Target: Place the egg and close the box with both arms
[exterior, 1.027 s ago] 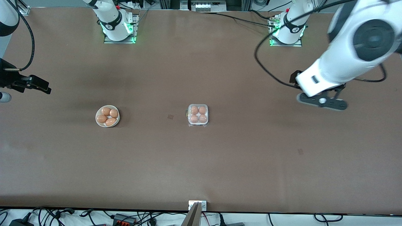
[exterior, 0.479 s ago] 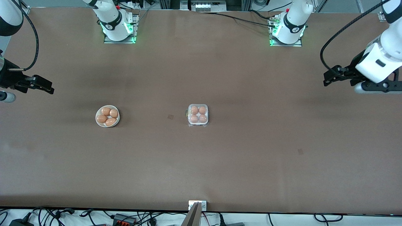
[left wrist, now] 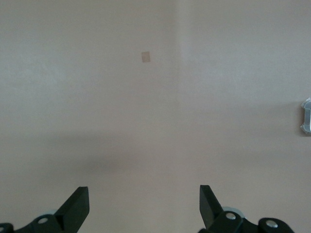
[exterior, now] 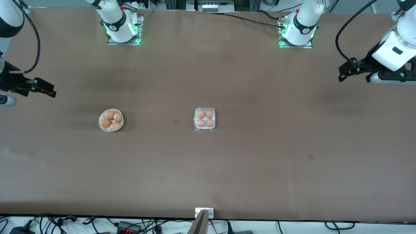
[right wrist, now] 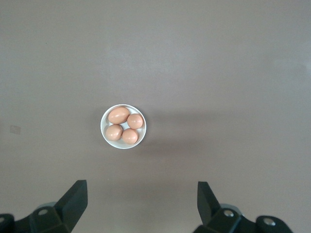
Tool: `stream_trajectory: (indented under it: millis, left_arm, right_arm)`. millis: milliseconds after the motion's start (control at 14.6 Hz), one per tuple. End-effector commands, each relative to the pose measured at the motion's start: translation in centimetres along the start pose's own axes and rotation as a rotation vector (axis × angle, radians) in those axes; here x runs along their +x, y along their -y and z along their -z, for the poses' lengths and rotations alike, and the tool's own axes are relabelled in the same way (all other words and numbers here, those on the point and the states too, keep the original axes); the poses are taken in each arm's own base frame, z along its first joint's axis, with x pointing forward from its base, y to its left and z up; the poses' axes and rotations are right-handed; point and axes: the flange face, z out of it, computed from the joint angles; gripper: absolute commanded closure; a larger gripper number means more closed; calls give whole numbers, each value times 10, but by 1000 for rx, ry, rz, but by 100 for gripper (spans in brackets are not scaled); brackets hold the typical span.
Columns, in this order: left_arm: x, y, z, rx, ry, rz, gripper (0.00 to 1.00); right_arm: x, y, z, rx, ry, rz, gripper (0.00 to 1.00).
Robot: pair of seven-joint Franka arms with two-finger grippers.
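The box (exterior: 204,119) sits mid-table, its clear lid lying over several orange-brown eggs (exterior: 201,114) that fill its cells. I cannot tell the task's egg from the others. My left gripper (exterior: 344,74) hangs open and empty over the left arm's end of the table, far from the box. In the left wrist view (left wrist: 143,204) it shows only bare table between its fingers. My right gripper (exterior: 49,90) hangs open and empty over the right arm's end. In the right wrist view (right wrist: 142,199) it is apart from the bowl.
A round cream-white bowl (exterior: 101,125) holding several more eggs (exterior: 109,115) stands toward the right arm's end, level with the box; it also shows in the right wrist view (right wrist: 104,127). Small tape marks (exterior: 311,157) lie on the brown table. A metal bracket (exterior: 204,212) sits at the table's near edge.
My left arm has swung away toward its own end of the table and settled there with its gripper open. The right gripper has barely shifted. Box and bowl have not moved.
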Motion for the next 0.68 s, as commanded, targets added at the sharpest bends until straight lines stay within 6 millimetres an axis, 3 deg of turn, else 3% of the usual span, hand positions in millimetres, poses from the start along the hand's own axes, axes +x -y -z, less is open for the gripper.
stream_trajectory:
  millis: [0,616]
  left_arm:
    - [-2,-3,8,-6,10,-38,0]
    - [-2,-8,15,-4,18,-52,0]
  right_arm:
    - [2,3,4,1,-13,7,0]
    - [3,7,7,-1,-18,16,0]
